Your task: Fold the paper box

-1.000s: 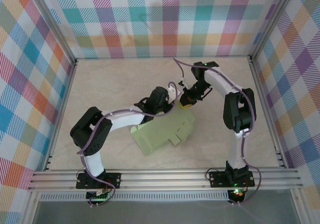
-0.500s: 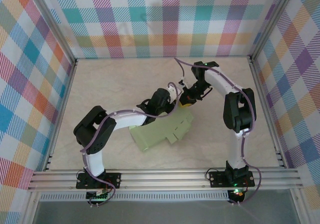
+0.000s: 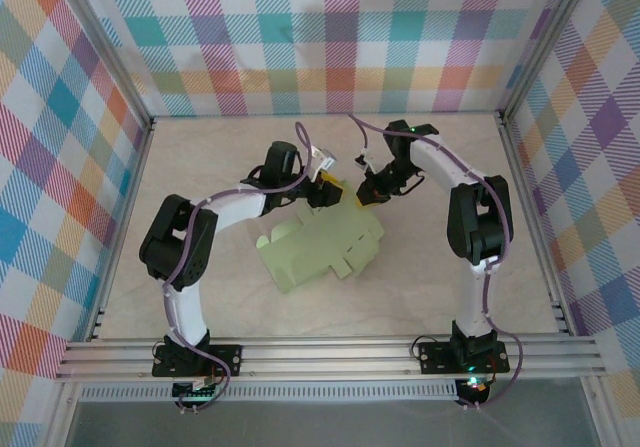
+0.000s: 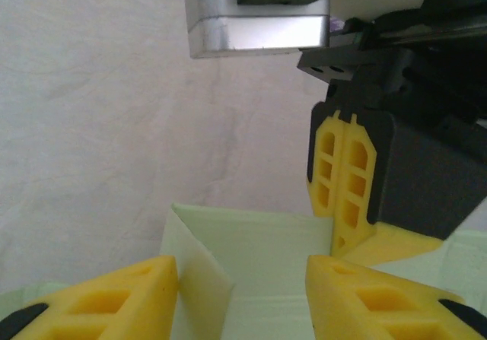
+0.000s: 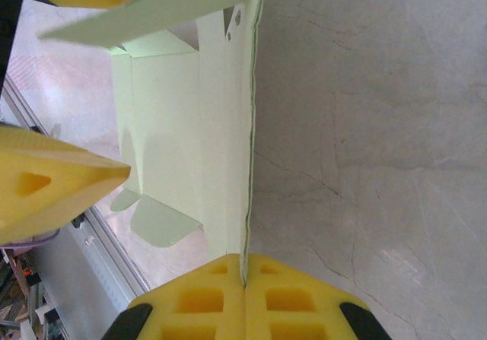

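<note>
The paper box sits out in the middle of the tabletop. It is a pale green cut-out sheet, all flaps and notches, lying mostly flat with its far end up where the two arms meet.

The right claw is on that far end, and the right wrist camera makes it plain. Its yellow fingers are pressed together, with the thin edge of the card pinched in the seam between them (a neat, narrow grip). From there the sheet runs away edge-on, tilted up off the marbled surface.

Over to the left claw, reaching in from the other side, right beside its partner. Its jaws are spread, and the left wrist camera shows the two yellow fingers standing well apart at the bottom of the view. One raised flap of the card stands up between them, just beside the left-hand finger, though I cannot tell whether it touches. The jaws are not closed on it. Straight ahead in that same view the right claw's closed fingers come down onto the green card just beyond the open jaws.

So one claw grips the card's edge while the other hangs open around a flap.
</note>
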`<control>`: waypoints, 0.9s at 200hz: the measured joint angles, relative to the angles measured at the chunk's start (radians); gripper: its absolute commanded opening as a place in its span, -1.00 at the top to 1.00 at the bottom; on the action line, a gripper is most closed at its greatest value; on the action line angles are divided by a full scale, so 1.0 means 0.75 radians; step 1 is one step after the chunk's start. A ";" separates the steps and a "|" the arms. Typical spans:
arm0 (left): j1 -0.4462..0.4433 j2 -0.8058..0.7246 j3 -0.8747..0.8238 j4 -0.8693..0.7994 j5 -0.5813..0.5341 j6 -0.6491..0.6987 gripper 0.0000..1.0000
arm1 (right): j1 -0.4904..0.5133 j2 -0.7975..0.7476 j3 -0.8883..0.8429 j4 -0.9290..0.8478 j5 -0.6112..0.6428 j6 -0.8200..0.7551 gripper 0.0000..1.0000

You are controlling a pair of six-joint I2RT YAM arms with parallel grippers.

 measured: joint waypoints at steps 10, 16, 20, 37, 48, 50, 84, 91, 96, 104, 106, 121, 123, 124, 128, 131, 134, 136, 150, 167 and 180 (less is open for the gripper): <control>0.007 0.016 0.014 -0.023 0.047 0.006 0.15 | 0.000 0.000 -0.001 -0.001 -0.001 -0.001 1.00; 0.008 0.024 0.024 -0.041 0.067 0.011 0.19 | 0.001 0.000 -0.002 -0.001 -0.002 -0.001 1.00; 0.008 0.030 0.030 -0.047 0.079 0.011 0.22 | 0.001 0.000 -0.003 -0.002 -0.003 -0.001 1.00; 0.008 0.049 0.061 -0.092 0.114 0.027 0.38 | 0.001 0.000 -0.008 -0.003 -0.005 -0.004 1.00; 0.010 0.058 0.078 -0.122 0.123 0.044 0.56 | 0.001 0.000 -0.010 -0.003 -0.004 -0.005 1.00; 0.010 0.060 0.080 -0.122 0.126 0.054 0.57 | 0.001 0.000 -0.010 -0.003 -0.005 -0.006 1.00; 0.010 0.062 0.083 -0.145 0.110 0.058 0.33 | 0.001 0.000 -0.010 -0.002 -0.004 -0.011 1.00; 0.010 0.062 0.082 -0.145 0.090 0.056 0.27 | 0.001 0.000 -0.010 -0.001 -0.004 -0.011 1.00; 0.010 0.061 0.077 -0.137 0.072 0.054 0.23 | 0.001 0.000 -0.010 -0.001 -0.004 -0.011 1.00; 0.010 0.058 0.065 -0.120 0.041 0.048 0.17 | 0.001 0.000 -0.010 0.000 -0.003 -0.011 1.00; 0.010 0.055 0.059 -0.115 0.034 0.049 0.17 | 0.000 0.000 -0.010 0.001 -0.003 -0.011 1.00; 0.010 0.037 0.017 -0.078 -0.031 0.043 0.15 | 0.001 0.000 -0.010 0.007 0.001 -0.011 1.00; 0.010 0.033 0.010 -0.071 -0.044 0.042 0.15 | 0.001 0.000 -0.010 0.008 0.001 -0.011 1.00; 0.010 0.032 0.007 -0.069 -0.048 0.042 0.15 | 0.001 0.000 -0.010 0.008 0.001 -0.011 1.00; 0.010 0.023 -0.006 -0.061 -0.070 0.041 0.15 | 0.001 0.000 -0.010 0.010 0.001 -0.011 1.00; 0.010 0.018 -0.015 -0.054 -0.086 0.039 0.15 | 0.001 0.000 -0.010 0.010 0.001 -0.011 1.00; 0.010 0.011 -0.023 -0.048 -0.102 0.040 0.15 | 0.000 0.000 -0.010 0.010 0.000 -0.011 1.00; 0.009 0.007 -0.031 -0.042 -0.119 0.039 0.16 | 0.001 0.000 -0.010 0.010 0.000 -0.012 1.00; 0.009 -0.017 -0.058 -0.030 -0.182 0.041 0.19 | 0.001 -0.001 -0.010 0.010 -0.001 -0.017 1.00; 0.009 -0.029 -0.060 -0.016 -0.227 0.045 0.16 | 0.001 -0.001 -0.010 0.010 -0.001 -0.021 1.00; 0.001 -0.033 -0.060 -0.001 -0.249 0.050 0.15 | 0.001 -0.001 -0.010 0.010 -0.001 -0.022 1.00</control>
